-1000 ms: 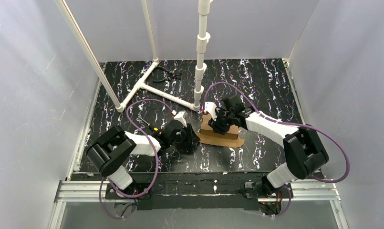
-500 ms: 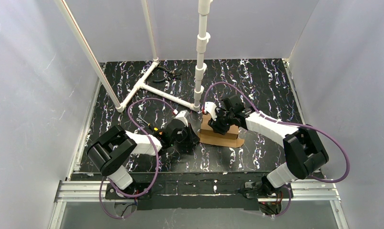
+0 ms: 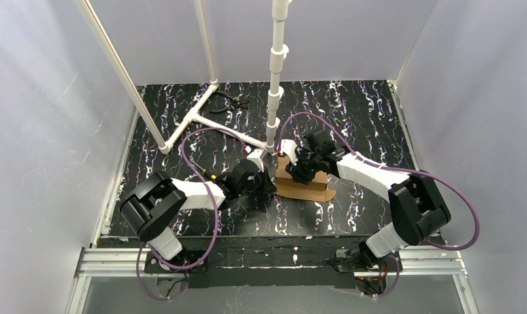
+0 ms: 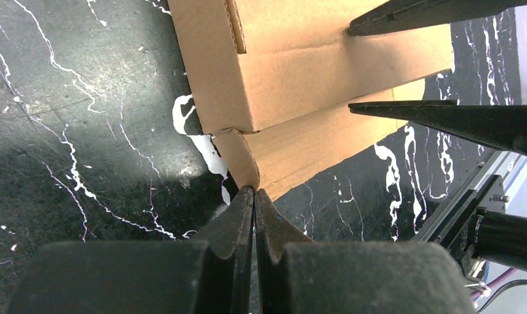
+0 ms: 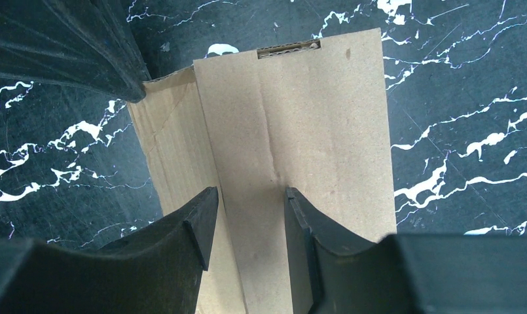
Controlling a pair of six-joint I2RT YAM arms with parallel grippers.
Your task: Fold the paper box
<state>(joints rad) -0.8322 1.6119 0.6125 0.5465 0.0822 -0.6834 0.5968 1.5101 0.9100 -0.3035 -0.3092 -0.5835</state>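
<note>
The paper box (image 3: 308, 188) is plain brown cardboard, partly folded, lying mid-table with a raised block over a flat flap. In the left wrist view the block (image 4: 300, 59) sits above the flap, and a small curled corner tab (image 4: 242, 160) points at me. My left gripper (image 4: 254, 191) is shut, its tips pinching the end of that tab between them. It sits at the box's left corner (image 3: 271, 183). My right gripper (image 5: 247, 209) stands open over the box's top panel (image 5: 313, 124), one finger on each side of the panel's edge (image 3: 298, 171).
A white pipe frame (image 3: 208, 121) lies at the back left, and an upright white pipe (image 3: 275, 78) rises just behind the box. A small black tool (image 3: 233, 99) lies near the back edge. Purple cables loop off both arms. Grey walls close in three sides.
My left gripper has shut at the box's left corner. The right arm and the box have not moved.
</note>
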